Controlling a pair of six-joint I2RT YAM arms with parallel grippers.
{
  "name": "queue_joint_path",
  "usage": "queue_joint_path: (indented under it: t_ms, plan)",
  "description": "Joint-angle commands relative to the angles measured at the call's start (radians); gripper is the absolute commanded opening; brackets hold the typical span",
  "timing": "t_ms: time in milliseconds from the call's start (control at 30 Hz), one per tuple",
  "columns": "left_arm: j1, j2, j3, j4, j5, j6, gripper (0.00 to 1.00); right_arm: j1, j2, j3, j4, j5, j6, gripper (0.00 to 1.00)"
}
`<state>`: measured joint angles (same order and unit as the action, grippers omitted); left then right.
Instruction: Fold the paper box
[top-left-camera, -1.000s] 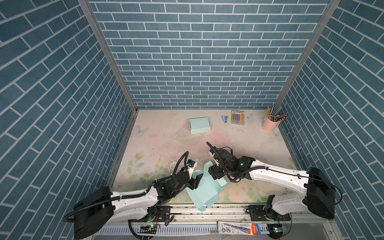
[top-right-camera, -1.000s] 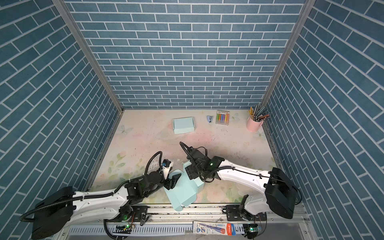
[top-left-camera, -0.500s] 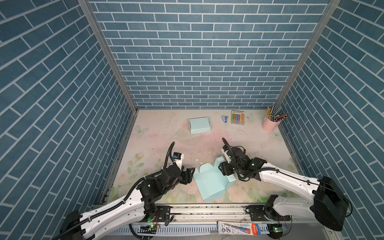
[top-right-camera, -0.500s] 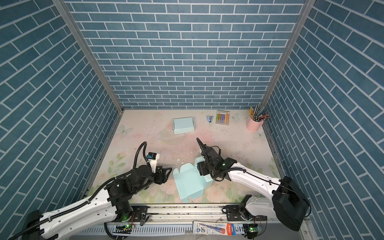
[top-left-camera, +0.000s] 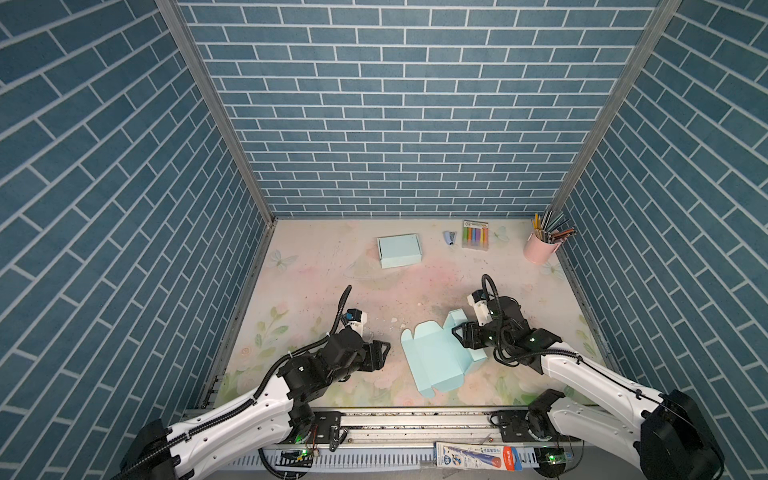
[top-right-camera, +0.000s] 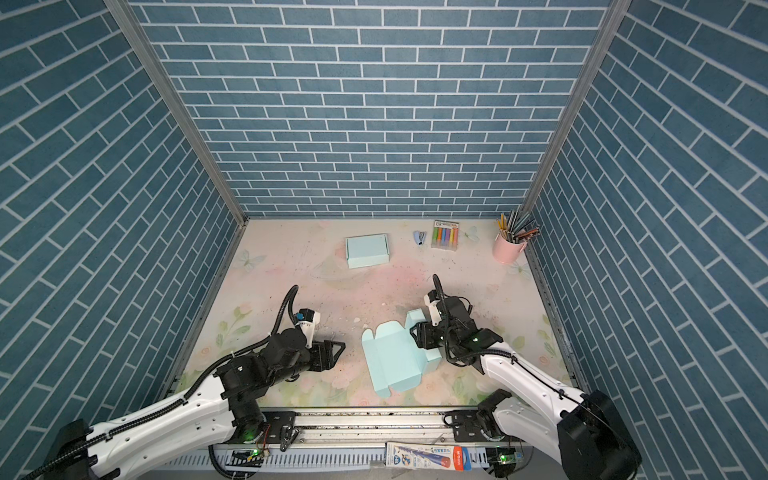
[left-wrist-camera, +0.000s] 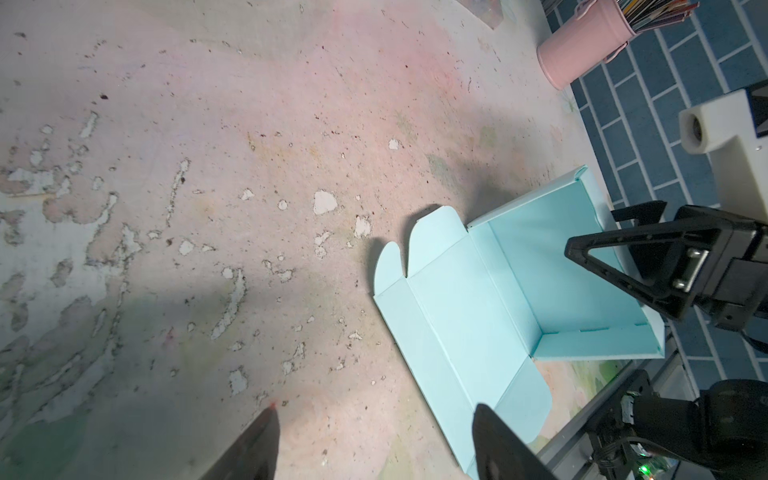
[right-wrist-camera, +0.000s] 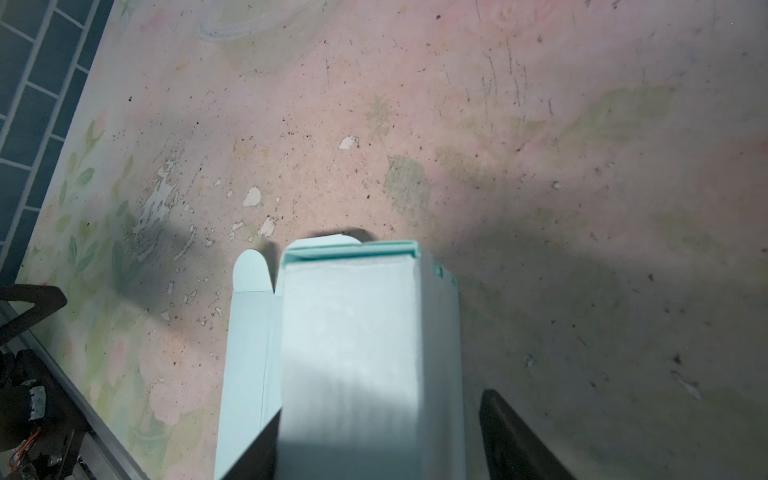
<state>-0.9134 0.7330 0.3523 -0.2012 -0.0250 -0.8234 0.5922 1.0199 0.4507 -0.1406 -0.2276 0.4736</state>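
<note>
My left claw (top-left-camera: 384, 355) hangs low over the worn, pastel floral table (top-left-camera: 332, 286). Its two fingers are spread wide, with nothing between them but bare tabletop. The pale blue, half-folded paper box (top-left-camera: 432, 363) lies on the table just ahead of that claw's tips and apart from them. Its flat lid panel with rounded tabs is nearest my left claw, and the tray part with upright walls is on the far side of the panel.

My right claw (top-left-camera: 459, 338) is over that tray part from the opposite side, with its fingers pointing back toward my left claw. Its fingers stand apart too. In the right wrist view an upright part of the box sits between them, filling most of the gap. A strip of table shows between one finger (right-wrist-camera: 515, 436) and the card, but the other finger looks right up against the card. So I seem not to be clamping the box, though I cannot be sure.

Well beyond both claws, near the back wall, a second pale blue box (top-left-camera: 397, 251), folded shut, rests on the table. Further along that wall, beyond my right claw, are a clear pack of coloured markers (top-left-camera: 475, 235) and a pink metal cup of pencils (top-left-camera: 540, 251) in the corner.
</note>
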Motion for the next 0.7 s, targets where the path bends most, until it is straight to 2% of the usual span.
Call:
queue_joint_path:
  t_ms: [0,167,400,667]
  plan:
    - [0.007,0.01,-0.02,0.067,0.027,-0.051,0.75,-0.039,-0.016,-0.05,0.069,-0.071,0.041,0.66]
    - [0.015,0.047,-0.027,0.119,0.063,-0.092,0.88,-0.116,-0.05,-0.109,0.14,-0.131,0.076,0.65]
    - [0.041,0.147,-0.075,0.362,0.184,-0.168,0.88,-0.149,-0.053,-0.151,0.178,-0.151,0.079,0.65]
    - [0.041,0.41,-0.021,0.61,0.242,-0.208,0.88,-0.182,-0.084,-0.171,0.178,-0.173,0.065,0.65]
